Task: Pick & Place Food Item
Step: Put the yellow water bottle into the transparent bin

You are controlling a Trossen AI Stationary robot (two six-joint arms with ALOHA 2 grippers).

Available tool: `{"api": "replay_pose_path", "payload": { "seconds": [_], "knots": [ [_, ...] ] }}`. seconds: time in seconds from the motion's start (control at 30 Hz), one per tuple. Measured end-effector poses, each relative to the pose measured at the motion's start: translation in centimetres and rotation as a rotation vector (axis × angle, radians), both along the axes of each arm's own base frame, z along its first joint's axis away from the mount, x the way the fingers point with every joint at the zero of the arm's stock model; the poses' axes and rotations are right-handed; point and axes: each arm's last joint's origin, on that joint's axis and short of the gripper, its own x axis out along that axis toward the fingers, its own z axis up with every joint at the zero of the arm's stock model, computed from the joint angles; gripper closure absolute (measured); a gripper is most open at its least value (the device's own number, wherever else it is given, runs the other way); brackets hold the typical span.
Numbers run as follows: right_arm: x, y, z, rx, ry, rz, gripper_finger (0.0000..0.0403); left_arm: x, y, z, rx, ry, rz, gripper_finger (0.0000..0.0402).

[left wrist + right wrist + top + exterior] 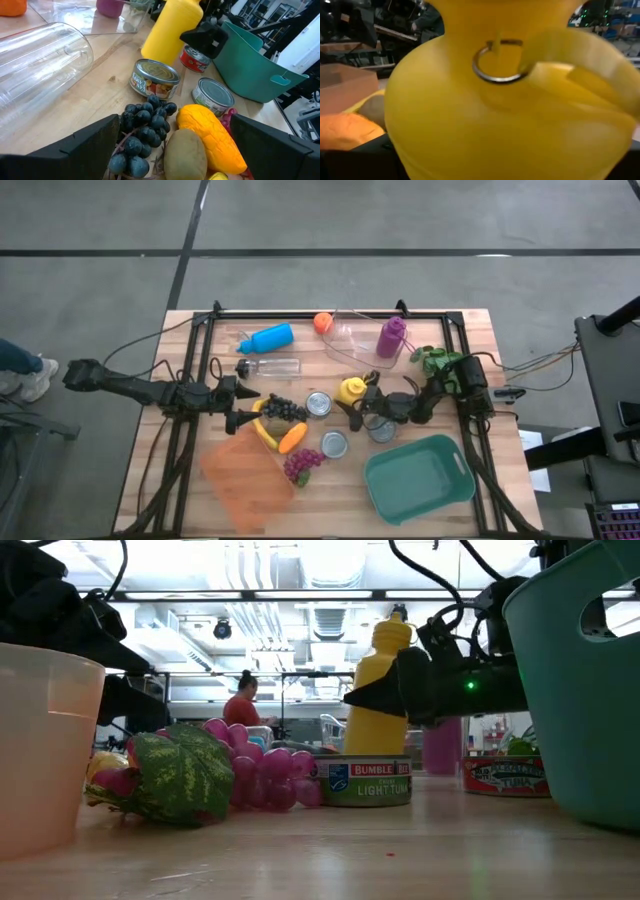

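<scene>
Yellow bottle [505,100] fills right gripper [352,408] (spread around it) | left gripper [243,406] open by black grapes [142,132]

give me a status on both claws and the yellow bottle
Left claw open over black grapes. Right claw open at yellow bottle, not gripped. Cans crowd it.

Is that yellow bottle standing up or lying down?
Standing upright. The yellow bottle rises cap-up from the table in the low view, behind a tuna can.
</scene>
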Motion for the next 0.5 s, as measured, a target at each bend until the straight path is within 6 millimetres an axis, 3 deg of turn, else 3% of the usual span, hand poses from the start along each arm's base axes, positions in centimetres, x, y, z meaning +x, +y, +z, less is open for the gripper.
{"api": "replay_pose_path", "payload": {
  "seconds": [0.5],
  "knots": [
    [-1.0,-0.1,-0.6,0.030,0.035,0.001,0.0058,0.0,0.0,0.0,0.000,0.000,0.000,0.0018]
  ]
}}
